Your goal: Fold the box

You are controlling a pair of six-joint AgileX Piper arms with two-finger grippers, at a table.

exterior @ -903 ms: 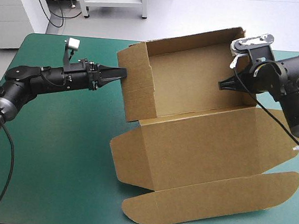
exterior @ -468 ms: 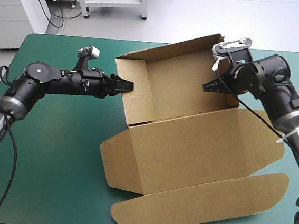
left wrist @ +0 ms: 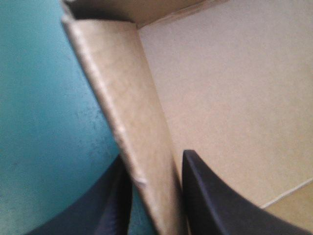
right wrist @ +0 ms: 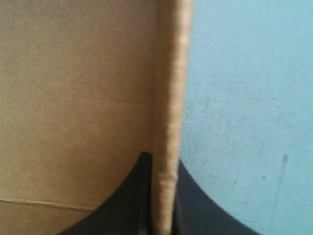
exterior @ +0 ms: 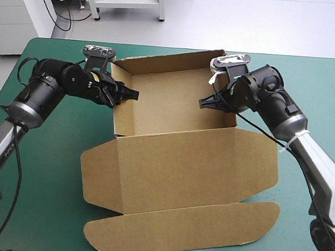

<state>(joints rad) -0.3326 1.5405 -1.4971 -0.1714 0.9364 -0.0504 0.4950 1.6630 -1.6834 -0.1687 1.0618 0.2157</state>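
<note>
The brown box lies on the teal-green cover as an open tray, its three far walls raised and its lid flat toward the front. My left gripper stands part open around the tray's left side wall, one black finger inside and the other outside. My right gripper is shut on the right side wall, whose edge runs up between its fingers. In the wrist views the left gripper and the right gripper each show board between the fingers.
Bare teal-green cover spreads left of the box and also at the front right. The lid's rounded flap ends close to the table's front edge.
My right arm has carried the box leftward across the table, still holding its side wall. The side walls now stand closer together and more upright.
</note>
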